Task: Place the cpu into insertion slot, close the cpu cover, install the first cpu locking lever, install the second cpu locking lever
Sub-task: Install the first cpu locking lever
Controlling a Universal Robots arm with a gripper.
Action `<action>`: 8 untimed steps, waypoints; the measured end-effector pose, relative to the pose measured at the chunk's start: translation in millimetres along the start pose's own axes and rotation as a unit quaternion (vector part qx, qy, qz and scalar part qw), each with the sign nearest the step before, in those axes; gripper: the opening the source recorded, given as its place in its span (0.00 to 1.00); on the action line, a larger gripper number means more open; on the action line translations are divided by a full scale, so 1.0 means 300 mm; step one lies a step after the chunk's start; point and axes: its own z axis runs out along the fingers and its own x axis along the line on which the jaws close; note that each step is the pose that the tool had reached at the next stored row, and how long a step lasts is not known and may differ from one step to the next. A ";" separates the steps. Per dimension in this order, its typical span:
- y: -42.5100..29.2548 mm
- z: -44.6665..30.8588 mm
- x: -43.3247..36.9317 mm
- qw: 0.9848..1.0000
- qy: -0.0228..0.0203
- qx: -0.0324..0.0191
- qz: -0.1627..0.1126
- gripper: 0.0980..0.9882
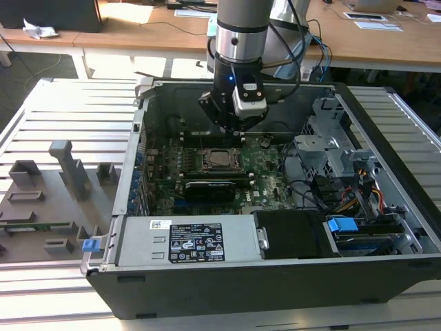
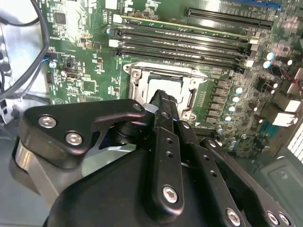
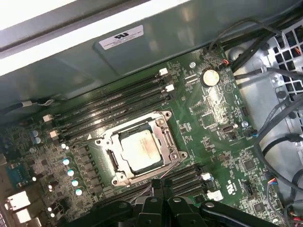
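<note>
Open PC case (image 1: 207,293) at centre and right of the exterior view, on a slatted table (image 1: 83,110). Motherboard (image 1: 272,183) flat at upper centre, with a black card (image 1: 215,187) across it. Power supply (image 1: 138,241) lower left in the case, drive cage (image 1: 331,148) upper right, blue clip (image 1: 342,224) lower right. Grey fixture tray (image 1: 41,200) far left. Desks (image 1: 138,31) along the top. First wrist view: memory slots (image 3: 113,101), coin battery (image 3: 210,77).

A robotics lab bench in an office-like room.
Here's a robot arm (image 1: 241,34) poised over an open computer case (image 1: 241,293), its green circuit board (image 3: 222,123) laid bare, all sitting on a ribbed metal table (image 1: 76,110). Grey part holders (image 1: 69,165) line up on the exterior view's left, and behind run long wooden desks (image 1: 386,41) with papers (image 1: 377,25) and trailing cables (image 1: 311,41).
</note>
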 end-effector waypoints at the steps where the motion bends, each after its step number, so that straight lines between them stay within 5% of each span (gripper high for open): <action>1: 0.000 0.000 0.000 1.000 0.000 0.000 -0.005 0.01; 8: 0.000 0.000 0.000 0.998 -0.001 -0.001 -0.058 0.01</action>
